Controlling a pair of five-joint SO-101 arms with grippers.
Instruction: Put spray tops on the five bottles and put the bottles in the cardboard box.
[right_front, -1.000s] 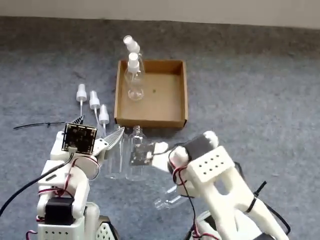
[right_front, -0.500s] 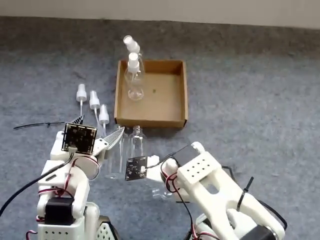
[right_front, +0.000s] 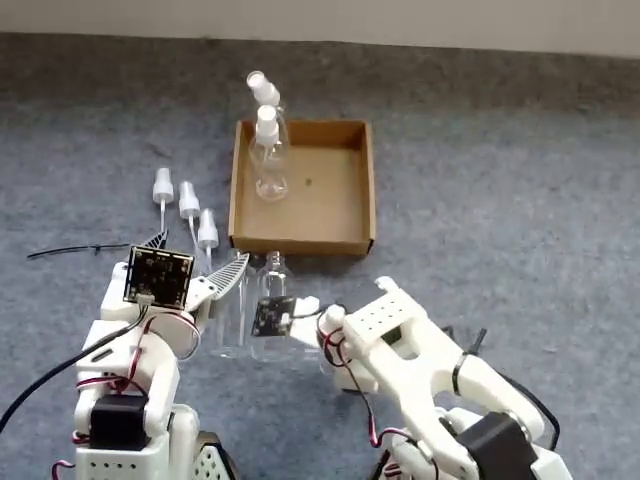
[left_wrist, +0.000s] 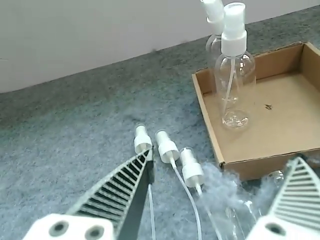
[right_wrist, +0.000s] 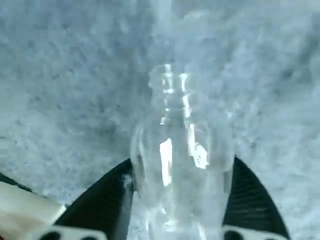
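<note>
Clasping an uncapped bottle (right_wrist: 180, 145) by its body, lower middle of the high view, the right gripper (right_wrist: 182, 167) leaves its neck free for capping; the left gripper (left_wrist: 223, 160) gapes wide near the spray tops (left_wrist: 167, 147).

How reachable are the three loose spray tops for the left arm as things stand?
Probably reachable. The left gripper is open, and the spray tops lie on bare carpet just ahead of its fingers, beside the cardboard box, with nothing between.
</note>
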